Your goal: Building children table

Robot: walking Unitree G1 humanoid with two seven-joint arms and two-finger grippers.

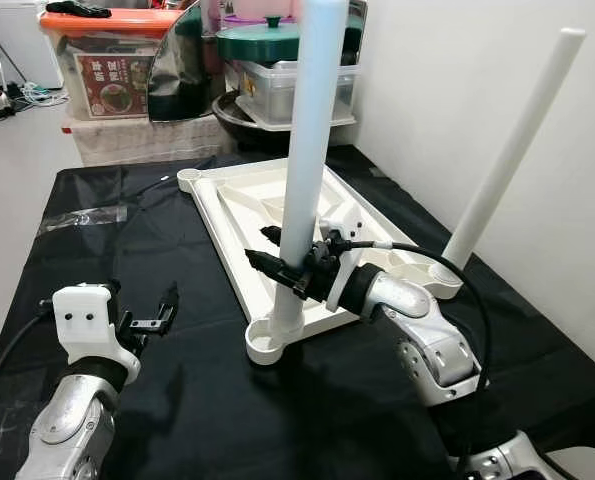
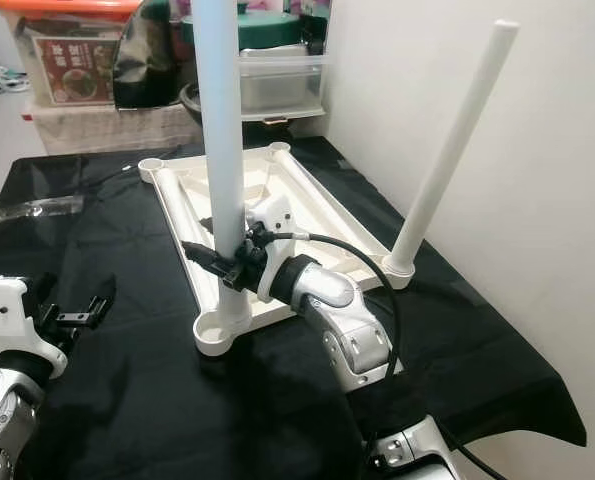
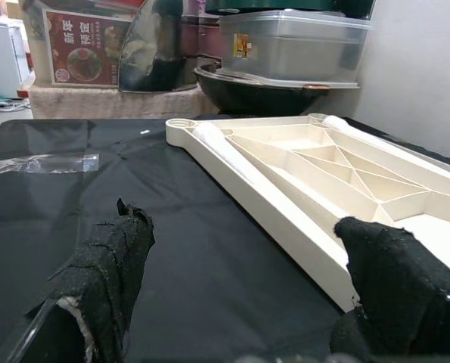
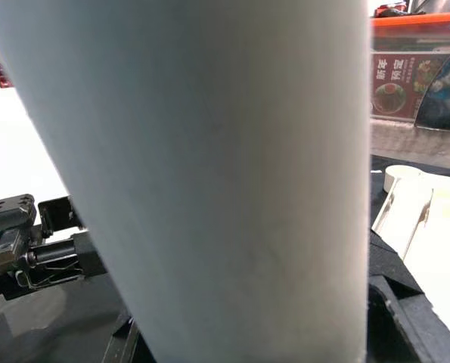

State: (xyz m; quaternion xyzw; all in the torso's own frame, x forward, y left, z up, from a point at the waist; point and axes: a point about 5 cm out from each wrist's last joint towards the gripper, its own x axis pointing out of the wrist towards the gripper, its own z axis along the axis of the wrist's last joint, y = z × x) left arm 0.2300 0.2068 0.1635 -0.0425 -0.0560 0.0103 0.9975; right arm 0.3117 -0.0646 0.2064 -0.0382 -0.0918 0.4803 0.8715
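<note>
We are pinching the pale cylindrical plastic leg [image 1: 307, 150] with our right gripper [image 1: 287, 268], not yet seated in the near corner socket of the upturned cream tabletop [image 1: 227, 215]. Our left gripper [image 1: 155, 318], fingers spread, is resting on open black cloth [image 1: 177, 400].

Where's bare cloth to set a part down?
Free: black cloth between left gripper and tabletop's near corner; also beside the plastic bag. Crowded: near socket, where right gripper clamps the leg.

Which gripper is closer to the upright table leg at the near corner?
Right. The right gripper is clamped around the table leg; the left gripper rests open on the black cloth, well aside.
</note>
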